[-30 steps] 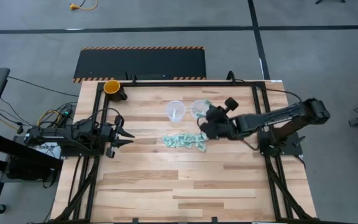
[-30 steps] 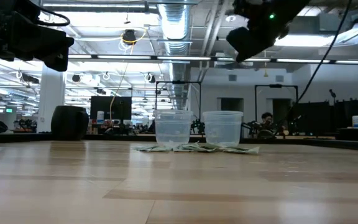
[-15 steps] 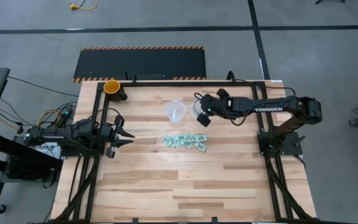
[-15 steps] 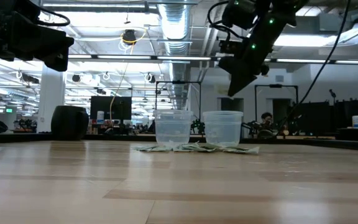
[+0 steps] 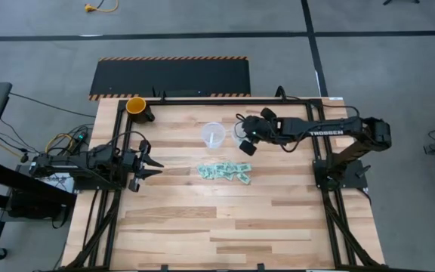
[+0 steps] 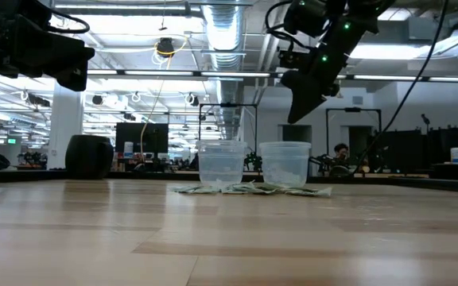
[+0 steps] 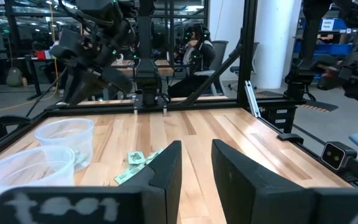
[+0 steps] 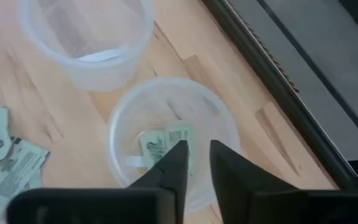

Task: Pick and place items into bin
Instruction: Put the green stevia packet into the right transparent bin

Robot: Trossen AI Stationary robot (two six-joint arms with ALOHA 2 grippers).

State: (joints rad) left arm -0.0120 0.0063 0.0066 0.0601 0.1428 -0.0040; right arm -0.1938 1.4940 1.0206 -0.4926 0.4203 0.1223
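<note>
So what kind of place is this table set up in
Most likely a robotics lab or workshop in an open industrial hall: exposed ceiling ducts overhead, a black frame around the wooden table, and a hazard-striped mat on the grey floor.

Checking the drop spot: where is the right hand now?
In the high view the right hand hangs over the right clear cup, beside the other cup, just beyond the packet pile.

Table (image 5: 202, 227): pale wood planks, dark frame. Resting on it: two clear plastic cups (image 5: 213, 134) side by side toward the far edge, the right one (image 8: 173, 134) holding packets; a loose heap of green-and-white packets (image 5: 223, 172) just nearer than the cups; an orange cup (image 5: 137, 106) at the far left corner.
</note>
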